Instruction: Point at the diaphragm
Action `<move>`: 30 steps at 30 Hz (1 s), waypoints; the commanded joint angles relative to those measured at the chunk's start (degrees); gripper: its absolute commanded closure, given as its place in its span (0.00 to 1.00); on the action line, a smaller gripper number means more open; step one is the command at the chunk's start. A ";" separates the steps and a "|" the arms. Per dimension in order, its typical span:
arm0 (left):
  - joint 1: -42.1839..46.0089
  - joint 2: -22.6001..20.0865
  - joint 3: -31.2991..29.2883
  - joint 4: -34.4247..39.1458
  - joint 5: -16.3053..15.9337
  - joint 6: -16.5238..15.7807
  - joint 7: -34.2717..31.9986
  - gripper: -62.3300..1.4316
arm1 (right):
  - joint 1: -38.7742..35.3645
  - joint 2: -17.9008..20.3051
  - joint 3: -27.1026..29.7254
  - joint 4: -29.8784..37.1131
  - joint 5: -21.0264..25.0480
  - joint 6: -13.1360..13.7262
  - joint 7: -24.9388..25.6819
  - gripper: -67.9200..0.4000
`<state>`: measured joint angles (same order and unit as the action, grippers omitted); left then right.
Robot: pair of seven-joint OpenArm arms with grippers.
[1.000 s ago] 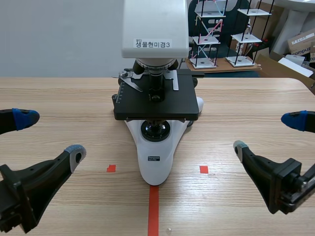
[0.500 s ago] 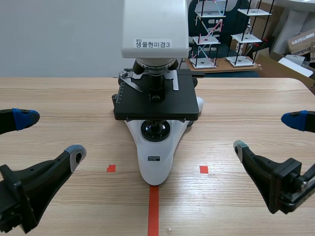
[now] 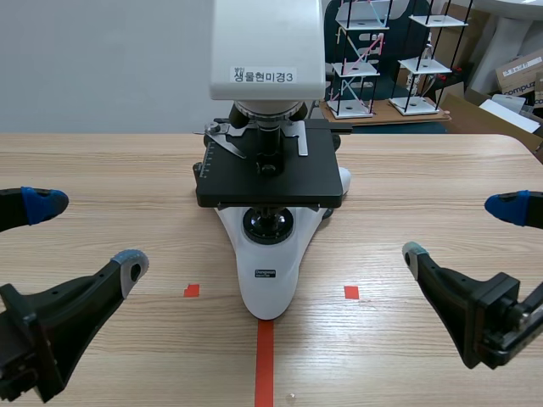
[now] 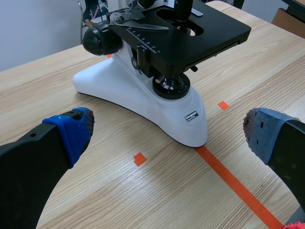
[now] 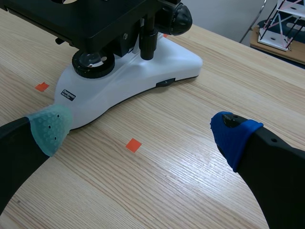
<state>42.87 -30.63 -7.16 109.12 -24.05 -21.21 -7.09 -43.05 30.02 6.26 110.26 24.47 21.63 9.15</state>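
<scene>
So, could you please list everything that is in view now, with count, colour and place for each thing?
microscope: 1, white body with black stage, middle of the table
light lens: 1, black ring, on the base below the stage's front edge
side knobs: 2, black, one at each side of the body
tape marks: 1 line and 2 squares, orange-red, near the base's front
table: 1, light wood
rack models: 2, white, behind the table
cardboard boxes: at least 2, brown, far background
left pincer: 1, black, open, touching nothing
right pincer: 1, black, open, touching nothing
</scene>
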 commanded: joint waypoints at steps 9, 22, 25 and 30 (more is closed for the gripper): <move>0.00 0.11 0.61 1.18 -0.37 -0.15 0.68 0.00 | 0.17 0.59 0.57 0.52 0.42 -0.24 1.31 0.06; -0.22 -0.83 3.28 -1.49 -0.22 -0.15 -1.07 0.00 | 0.20 0.59 0.57 0.52 0.42 -0.24 1.31 0.07; -0.42 -0.81 4.28 -4.42 -0.33 -0.20 -5.75 0.00 | 0.20 0.59 0.55 0.52 0.42 -0.24 1.29 0.07; -4.74 -0.81 8.81 -13.53 -0.31 -0.50 -12.96 0.00 | 0.20 0.59 0.52 0.52 0.42 -0.24 1.49 0.07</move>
<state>39.44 -31.44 1.08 96.03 -24.03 -21.28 -18.87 -43.05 30.02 6.26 110.26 24.47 21.63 9.65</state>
